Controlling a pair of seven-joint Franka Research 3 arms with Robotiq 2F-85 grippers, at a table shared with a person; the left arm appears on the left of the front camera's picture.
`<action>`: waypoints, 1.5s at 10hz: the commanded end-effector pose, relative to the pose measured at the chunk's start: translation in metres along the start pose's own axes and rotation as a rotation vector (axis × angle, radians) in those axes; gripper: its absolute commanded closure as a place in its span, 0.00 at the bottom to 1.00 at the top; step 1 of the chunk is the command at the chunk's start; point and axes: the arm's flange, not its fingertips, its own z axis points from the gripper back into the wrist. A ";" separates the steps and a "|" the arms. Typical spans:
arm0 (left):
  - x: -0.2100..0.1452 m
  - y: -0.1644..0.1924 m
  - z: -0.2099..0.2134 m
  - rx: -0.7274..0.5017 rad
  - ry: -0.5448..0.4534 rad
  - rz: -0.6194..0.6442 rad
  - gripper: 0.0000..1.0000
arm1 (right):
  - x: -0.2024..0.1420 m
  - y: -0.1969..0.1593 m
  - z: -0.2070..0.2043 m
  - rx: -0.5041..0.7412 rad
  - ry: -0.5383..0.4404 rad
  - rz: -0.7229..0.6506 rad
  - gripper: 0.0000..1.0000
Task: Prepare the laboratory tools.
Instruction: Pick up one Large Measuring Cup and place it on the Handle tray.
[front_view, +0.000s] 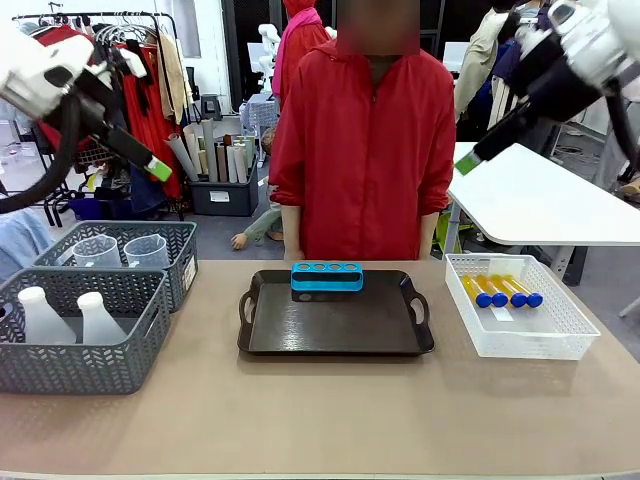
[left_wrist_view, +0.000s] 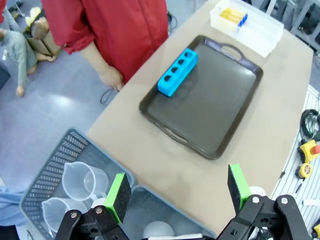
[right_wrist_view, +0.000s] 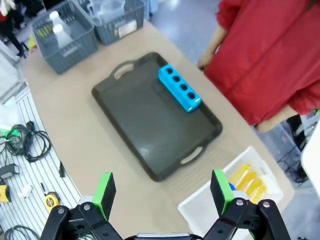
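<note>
In the front view the blue rack (front_view: 327, 277) lay on the far edge of the dark tray (front_view: 335, 338). The orange tubes (front_view: 500, 290) lay in a white basket (front_view: 520, 345) right of the tray, and the beakers (front_view: 146, 250) and flasks (front_view: 98, 318) stood in two grey baskets (front_view: 80, 368) left of it. In the left wrist view the left gripper (left_wrist_view: 177, 192) hung high above the table on the grey-basket side of the tray, its fingers spread wide and holding nothing. In the right wrist view the right gripper (right_wrist_view: 162, 192) hung high on the white-basket side of the tray, also wide apart and empty.
</note>
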 end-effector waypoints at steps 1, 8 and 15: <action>0.011 0.011 0.011 -0.026 -0.043 -0.011 0.00 | 0.001 -0.015 0.016 0.022 -0.059 0.024 0.00; 0.027 0.017 0.035 -0.002 -0.090 -0.084 0.00 | -0.005 -0.047 0.053 -0.044 -0.177 -0.051 0.00; 0.030 0.013 0.036 0.041 -0.065 -0.074 0.00 | -0.008 -0.038 0.055 -0.035 -0.135 -0.044 0.00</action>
